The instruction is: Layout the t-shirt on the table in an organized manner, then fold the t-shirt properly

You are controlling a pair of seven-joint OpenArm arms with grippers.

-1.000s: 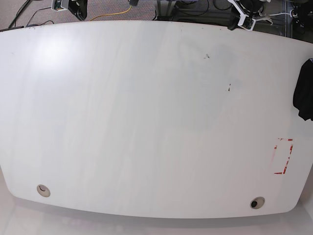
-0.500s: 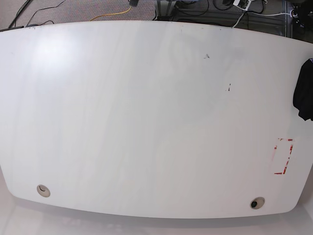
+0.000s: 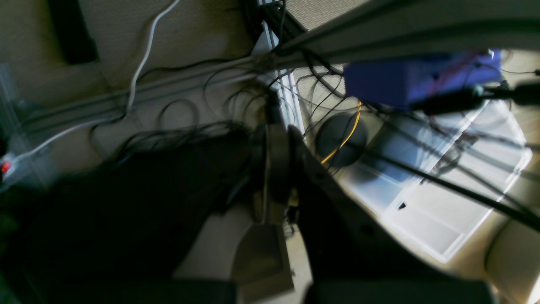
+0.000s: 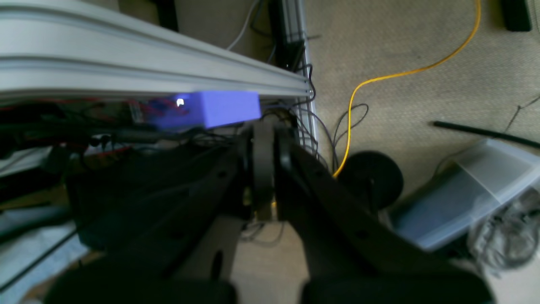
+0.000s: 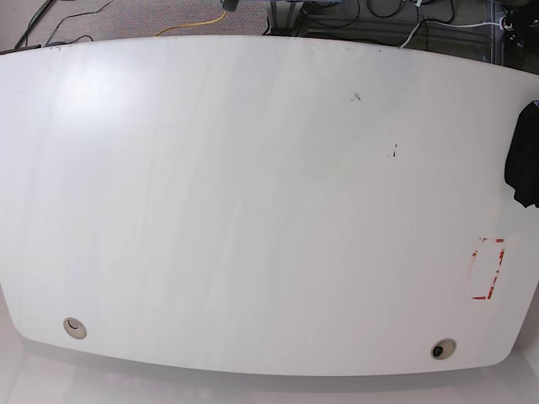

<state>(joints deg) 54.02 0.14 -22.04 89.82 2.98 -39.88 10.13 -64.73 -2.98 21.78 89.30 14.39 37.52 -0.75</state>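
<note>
Black t-shirt (image 5: 525,156) bunched at the right edge of the glossy white table (image 5: 253,210).

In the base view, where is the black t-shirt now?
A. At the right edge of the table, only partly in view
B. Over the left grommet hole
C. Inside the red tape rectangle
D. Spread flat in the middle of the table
A: the t-shirt is a dark bunch at the table's right edge, above the red tape rectangle.
</note>
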